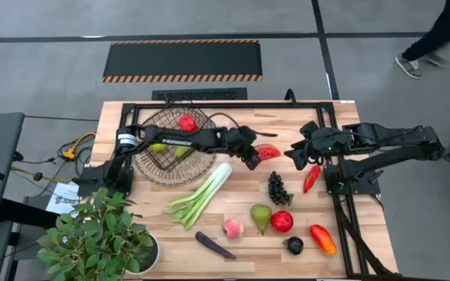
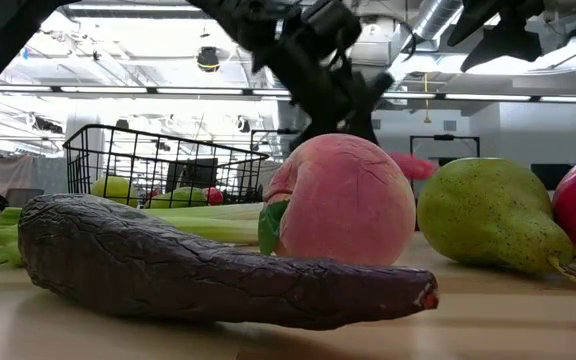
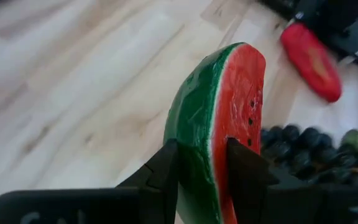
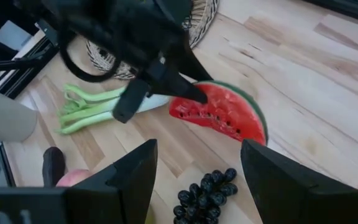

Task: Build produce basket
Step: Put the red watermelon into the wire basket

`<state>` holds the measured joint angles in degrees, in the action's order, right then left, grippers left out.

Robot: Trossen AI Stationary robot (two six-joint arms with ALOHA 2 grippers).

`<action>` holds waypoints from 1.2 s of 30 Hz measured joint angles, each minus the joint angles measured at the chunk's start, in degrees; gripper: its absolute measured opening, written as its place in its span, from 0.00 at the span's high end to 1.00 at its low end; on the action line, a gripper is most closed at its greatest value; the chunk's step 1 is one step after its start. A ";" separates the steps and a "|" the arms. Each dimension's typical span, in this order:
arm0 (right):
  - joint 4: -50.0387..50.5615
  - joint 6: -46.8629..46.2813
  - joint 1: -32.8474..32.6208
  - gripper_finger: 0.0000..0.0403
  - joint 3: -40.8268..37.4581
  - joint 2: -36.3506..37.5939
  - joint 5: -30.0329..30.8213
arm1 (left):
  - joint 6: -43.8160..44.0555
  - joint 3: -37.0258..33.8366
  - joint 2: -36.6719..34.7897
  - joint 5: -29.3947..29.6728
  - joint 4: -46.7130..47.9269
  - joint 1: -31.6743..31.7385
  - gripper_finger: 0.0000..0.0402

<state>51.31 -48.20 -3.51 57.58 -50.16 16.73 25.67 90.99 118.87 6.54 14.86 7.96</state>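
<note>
At the middle of the table (image 1: 287, 117), the left hand (image 3: 201, 165) is closed on the watermelon slice (image 3: 219, 118), one finger on the green rind and one on the red face. The slice sits just right of the basket (image 1: 174, 144), above the grapes (image 1: 279, 187). It looks rigid and smooth, likely a light plastic model, so it may slip or swing in a narrow pinch; a hold across its flat faces near the thick middle seems safest, but the fingers sit near one end. The basket already holds a red fruit and two green ones. The right hand (image 4: 197, 171) hovers nearby over the chilli (image 1: 311, 178), its fingers apart and holding nothing. Still lying on the table are the leek (image 1: 201, 195), a peach (image 1: 233, 228), a pear (image 1: 261, 217), an apple (image 1: 282, 221), an aubergine (image 1: 213, 245), a pepper (image 1: 323, 239) and a small dark fruit. A potted plant (image 1: 92, 238) stands at the near left corner.
</note>
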 joint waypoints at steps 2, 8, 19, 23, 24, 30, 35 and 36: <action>-0.12 0.00 0.00 0.37 0.00 0.05 0.00 | -1.48 4.12 -0.02 0.57 5.06 0.27 0.79; -0.91 0.01 0.00 0.37 0.00 0.94 0.07 | -2.70 15.69 -0.07 1.82 20.22 2.21 0.79; -0.52 0.21 0.00 0.37 0.00 3.22 0.13 | -5.09 27.22 -5.11 3.30 38.75 6.23 0.79; -0.50 0.22 0.00 0.37 -0.02 3.37 0.32 | -4.68 27.09 -10.05 7.52 46.08 6.82 0.79; -0.50 0.30 0.00 0.37 -0.02 3.36 0.38 | -4.53 27.03 -11.39 9.23 47.90 6.87 0.79; -0.44 0.65 -0.04 0.37 -0.02 3.23 1.61 | -0.97 26.96 -17.57 21.02 62.15 6.46 0.79; -0.37 0.69 -0.04 0.37 -0.02 3.18 1.75 | 5.53 26.96 -20.77 27.12 72.74 5.32 0.79; -0.35 0.69 -0.04 0.37 -0.02 3.18 1.75 | 7.35 26.96 -21.26 28.50 75.00 4.93 0.79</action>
<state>50.96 -47.51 -3.55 57.56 -46.98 18.48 33.02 117.95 97.62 35.04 89.86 12.89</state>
